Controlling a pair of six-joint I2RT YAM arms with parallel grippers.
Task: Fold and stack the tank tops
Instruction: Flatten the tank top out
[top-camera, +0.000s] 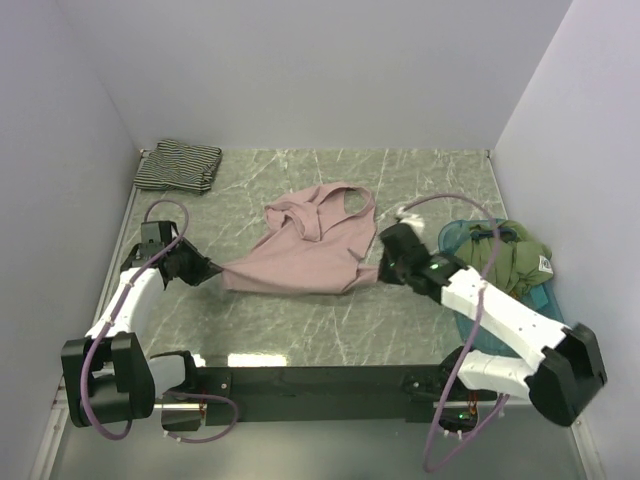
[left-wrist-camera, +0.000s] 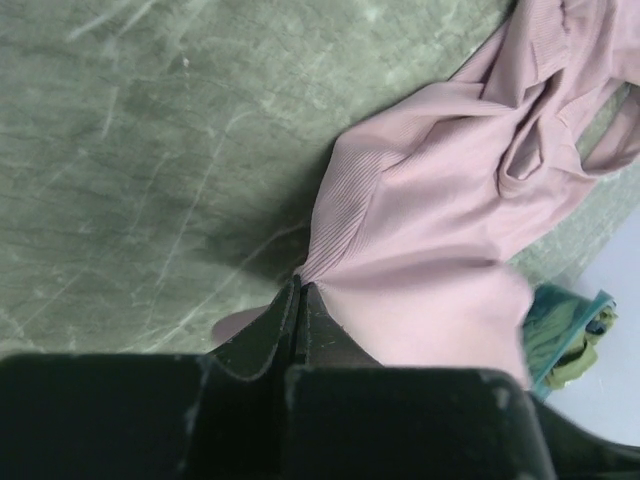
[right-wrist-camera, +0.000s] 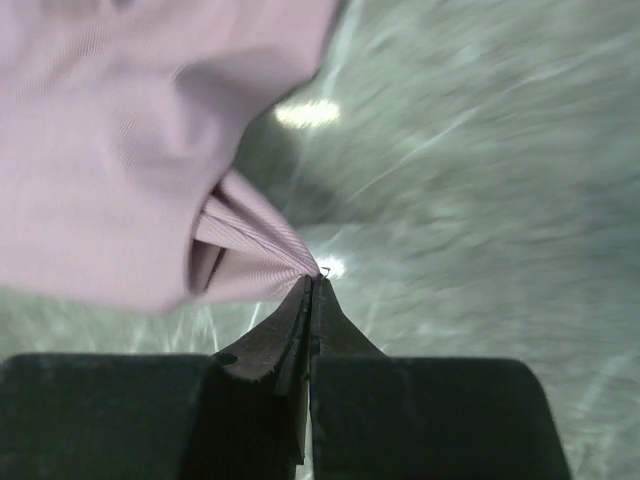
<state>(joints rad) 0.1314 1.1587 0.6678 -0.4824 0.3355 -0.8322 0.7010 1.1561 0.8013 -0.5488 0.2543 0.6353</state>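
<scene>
Crumpled mauve-pink ribbed fabric tank top (top-camera: 310, 250) lies mid-way across the grey-green marbled table (top-camera: 420, 180).
The left tool (top-camera: 212, 272) and right tool (top-camera: 381, 268) each pinch a hem corner; lift evenly, hem taut, then fold toward the straps. The folded black-and-white striped top (top-camera: 180, 166) lies well beyond its far-left.

2 tank tops (top-camera: 305, 255) (top-camera: 180, 166), 1 tray (top-camera: 451, 236) w/ 1 olive cloth (top-camera: 505, 258).

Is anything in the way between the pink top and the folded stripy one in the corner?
Nothing visible. Only open table lies between the pink tank top and the striped tank top.
</scene>
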